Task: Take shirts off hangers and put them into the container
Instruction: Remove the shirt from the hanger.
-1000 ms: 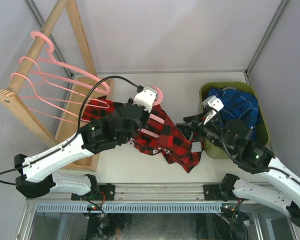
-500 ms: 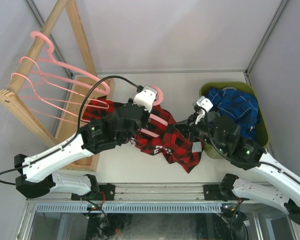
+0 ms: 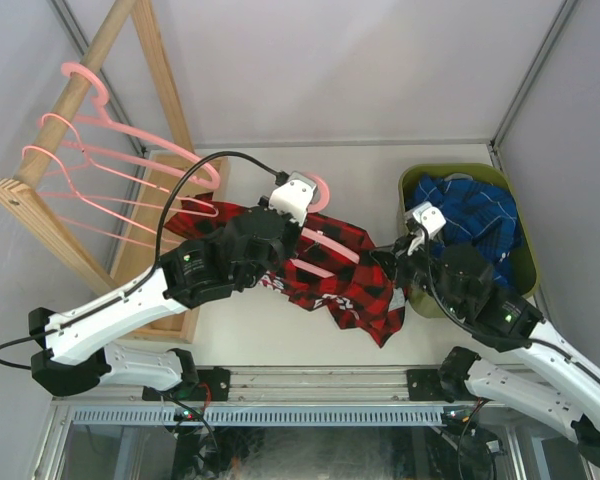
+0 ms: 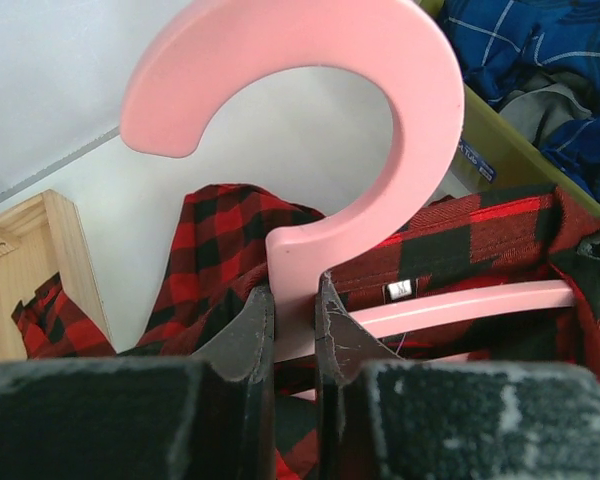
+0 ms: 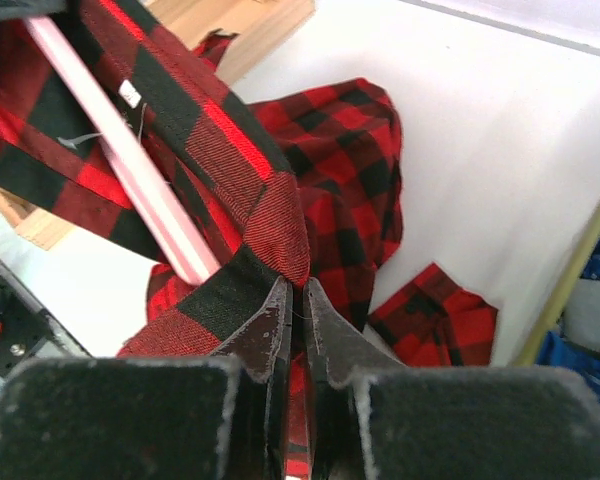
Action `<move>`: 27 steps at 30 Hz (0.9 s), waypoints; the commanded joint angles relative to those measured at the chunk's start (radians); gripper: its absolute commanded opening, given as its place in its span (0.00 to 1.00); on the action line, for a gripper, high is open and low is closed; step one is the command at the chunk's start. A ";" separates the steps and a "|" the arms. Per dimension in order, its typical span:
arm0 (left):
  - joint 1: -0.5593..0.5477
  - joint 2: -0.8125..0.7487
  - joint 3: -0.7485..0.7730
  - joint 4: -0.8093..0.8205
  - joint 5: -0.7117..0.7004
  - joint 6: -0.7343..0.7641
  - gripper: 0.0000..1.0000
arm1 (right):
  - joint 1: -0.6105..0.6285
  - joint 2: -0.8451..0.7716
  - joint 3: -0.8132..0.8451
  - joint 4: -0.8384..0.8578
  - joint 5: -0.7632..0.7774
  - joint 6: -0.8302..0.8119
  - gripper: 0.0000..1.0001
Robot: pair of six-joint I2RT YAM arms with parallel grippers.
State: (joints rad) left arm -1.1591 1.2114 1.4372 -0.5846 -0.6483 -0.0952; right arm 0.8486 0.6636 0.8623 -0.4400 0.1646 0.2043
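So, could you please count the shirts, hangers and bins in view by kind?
Long-sleeved button shirts (red-black plaid, blue plaid, plain grey): 3
Thin pink plastic hangers: 4 (three on wooden rail, one in left gripper)
Olive-green rectangular plastic bin: 1
Total: 8

No text was legible; the collar tag [image 4: 399, 290] on the red-black plaid shirt [image 4: 212, 235] was too small to read.
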 commanded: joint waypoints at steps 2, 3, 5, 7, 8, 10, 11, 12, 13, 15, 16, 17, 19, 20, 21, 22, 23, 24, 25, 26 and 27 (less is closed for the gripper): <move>0.002 -0.050 0.053 0.062 -0.040 0.008 0.00 | -0.064 -0.032 -0.026 -0.106 0.084 -0.060 0.00; 0.002 -0.050 0.053 0.063 -0.040 0.006 0.00 | -0.068 -0.032 -0.025 -0.111 0.083 -0.061 0.00; 0.002 -0.048 0.054 0.066 -0.036 0.006 0.00 | -0.071 -0.030 -0.025 -0.109 0.080 -0.066 0.00; 0.002 -0.046 0.057 0.067 -0.033 0.005 0.00 | -0.068 -0.030 -0.020 -0.105 0.068 -0.060 0.00; 0.002 -0.045 0.058 0.067 -0.032 0.006 0.00 | -0.065 -0.031 0.000 -0.115 0.057 -0.042 0.06; 0.002 -0.040 0.063 0.062 -0.034 0.006 0.00 | -0.044 -0.029 0.073 -0.160 0.035 0.020 0.21; 0.002 -0.040 0.064 0.059 -0.037 0.005 0.00 | -0.029 -0.032 0.104 -0.169 0.035 0.050 0.25; 0.001 -0.037 0.062 0.057 -0.040 0.005 0.00 | -0.013 -0.039 0.120 -0.159 0.039 0.078 0.29; 0.001 -0.035 0.061 0.061 -0.040 0.005 0.00 | 0.001 -0.046 0.127 -0.142 0.043 0.114 0.32; 0.002 -0.027 0.063 0.060 -0.037 0.004 0.00 | 0.028 -0.057 0.132 -0.114 0.039 0.156 0.38; 0.001 -0.025 0.064 0.057 -0.034 0.002 0.00 | 0.038 -0.057 0.132 -0.108 0.040 0.177 0.40; 0.002 -0.022 0.066 0.055 -0.034 -0.001 0.00 | 0.048 -0.053 0.133 -0.105 0.043 0.200 0.42; 0.002 -0.016 0.068 0.049 -0.042 -0.004 0.00 | 0.072 -0.039 0.140 -0.119 0.049 0.241 0.47; 0.002 -0.014 0.073 0.043 -0.051 -0.004 0.00 | 0.085 -0.027 0.147 -0.131 0.055 0.255 0.48; 0.002 -0.009 0.077 0.036 -0.060 -0.007 0.00 | 0.101 -0.015 0.156 -0.148 0.073 0.269 0.49; 0.002 -0.005 0.083 0.029 -0.072 -0.009 0.00 | 0.117 -0.002 0.164 -0.163 0.097 0.285 0.49; 0.002 -0.002 0.087 0.022 -0.081 -0.011 0.00 | 0.134 0.010 0.167 -0.176 0.127 0.294 0.50; 0.002 0.002 0.091 0.016 -0.090 -0.014 0.00 | 0.151 0.027 0.170 -0.191 0.157 0.299 0.51; 0.002 0.005 0.095 0.011 -0.099 -0.016 0.00 | 0.165 0.042 0.175 -0.206 0.185 0.304 0.52; 0.001 0.008 0.099 0.007 -0.103 -0.019 0.00 | 0.178 0.058 0.178 -0.219 0.204 0.305 0.53; 0.002 0.010 0.101 0.005 -0.105 -0.022 0.00 | 0.187 0.073 0.179 -0.224 0.206 0.298 0.53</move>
State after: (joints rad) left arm -1.1614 1.2205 1.4567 -0.5991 -0.6922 -0.1020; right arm 0.9928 0.6815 1.0077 -0.6147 0.2768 0.4526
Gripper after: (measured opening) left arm 0.153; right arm 0.521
